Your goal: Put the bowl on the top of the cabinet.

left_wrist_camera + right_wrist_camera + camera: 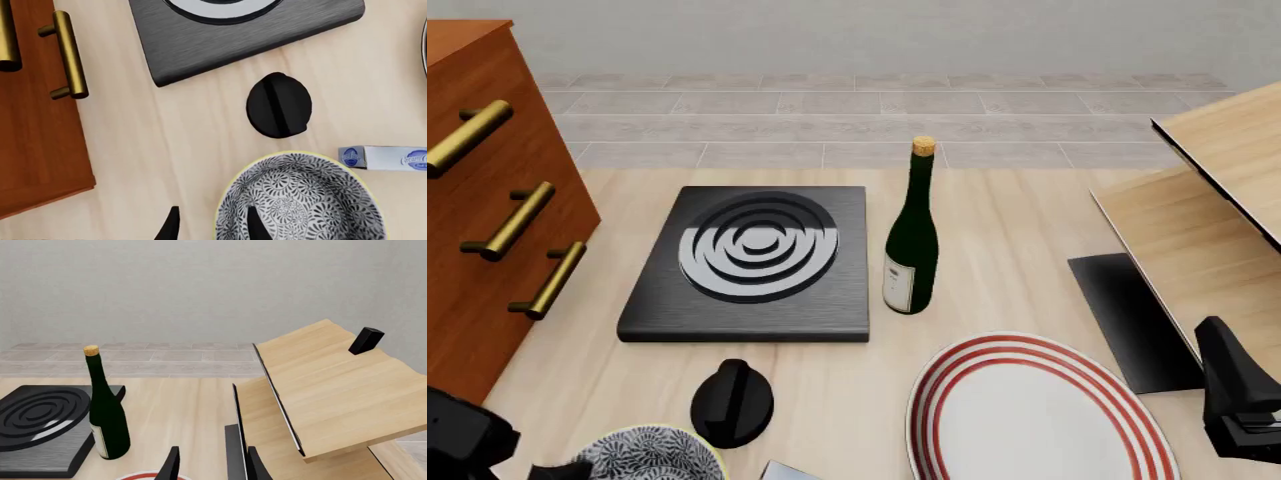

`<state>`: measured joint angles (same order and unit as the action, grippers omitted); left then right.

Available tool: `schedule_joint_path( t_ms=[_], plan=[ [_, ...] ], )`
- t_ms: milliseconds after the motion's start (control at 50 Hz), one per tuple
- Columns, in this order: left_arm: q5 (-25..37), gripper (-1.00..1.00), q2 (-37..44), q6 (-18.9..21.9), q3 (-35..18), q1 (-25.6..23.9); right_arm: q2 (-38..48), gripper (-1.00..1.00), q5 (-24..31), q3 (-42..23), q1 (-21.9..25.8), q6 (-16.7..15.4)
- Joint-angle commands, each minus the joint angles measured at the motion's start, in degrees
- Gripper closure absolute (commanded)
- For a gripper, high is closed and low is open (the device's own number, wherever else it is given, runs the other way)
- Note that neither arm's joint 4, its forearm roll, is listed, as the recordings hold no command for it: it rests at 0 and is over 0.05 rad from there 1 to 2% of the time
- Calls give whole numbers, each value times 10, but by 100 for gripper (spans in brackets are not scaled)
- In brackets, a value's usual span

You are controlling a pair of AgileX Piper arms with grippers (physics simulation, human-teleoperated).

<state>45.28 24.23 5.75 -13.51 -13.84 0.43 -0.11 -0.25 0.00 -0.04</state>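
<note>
Front view puts the bowl (651, 456) at lower left beside the left gripper (212, 225), whose spread jaws straddle its rim, cabinet (487, 200) farther left; right gripper (212, 465) also spread.

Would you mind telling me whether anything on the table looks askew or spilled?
Nothing looks spilled. The bottle stands upright and corked, the bowl sits upright. Only the light-wood panels at the right lean at a slant.
</note>
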Motion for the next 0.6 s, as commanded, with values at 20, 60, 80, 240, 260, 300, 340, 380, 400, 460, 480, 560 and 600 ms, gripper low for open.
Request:
schedule_joint_path(
  t_ms=[20,60,80,240,260,300,340,380,400,460,480,560,600],
  plan=[
    [23,-100,3,0,0,-19,0,-100,0,0,0,0],
    [26,-100,4,3,-2,-20,0,-100,0,0,0,0],
    [26,-100,4,3,-2,-20,0,-100,0,0,0,0],
    [41,-100,0,0,0,-32,0,-100,0,0,0,0],
    [41,-100,1,0,2,-33,0,-100,0,0,0,0],
    [40,-100,2,-1,3,-35,0,-100,0,0,0,0],
    [40,-100,1,-1,4,-37,0,-100,0,0,0,0],
    [37,-100,1,1,8,-37,0,-100,0,0,0,0],
    [34,-100,2,2,10,-36,0,-100,0,0,0,0],
    [37,-100,-1,-3,11,-44,0,-100,0,0,0,0],
    [39,-100,-3,-4,10,-45,0,-100,0,0,0,0],
    [36,-100,0,2,11,-41,0,-100,0,0,0,0],
    [34,-100,0,2,13,-43,0,-100,0,0,0,0]
  ],
)
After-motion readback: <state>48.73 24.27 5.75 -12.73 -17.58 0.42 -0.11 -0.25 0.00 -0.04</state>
